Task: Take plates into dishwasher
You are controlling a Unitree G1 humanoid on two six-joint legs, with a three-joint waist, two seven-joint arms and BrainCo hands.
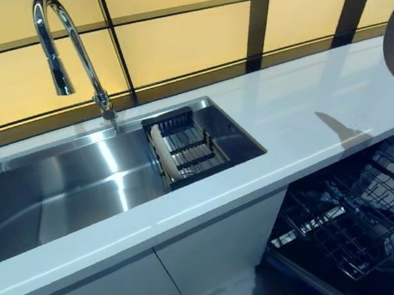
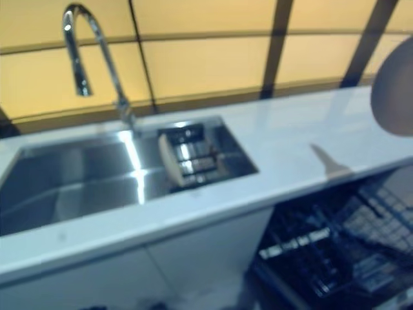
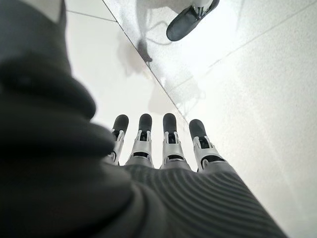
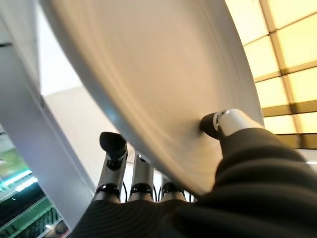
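White counter (image 1: 302, 114), right hand (image 4: 163, 208) – pinching plate (image 4: 148, 84)

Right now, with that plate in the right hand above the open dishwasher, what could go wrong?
The right hand holds the plate only at its edge, thumb on one face, fingers on the other; it might slip. The plate hangs over the counter edge and could knock it going down. The dishwasher rack has dense wires; the plate could jam between them.
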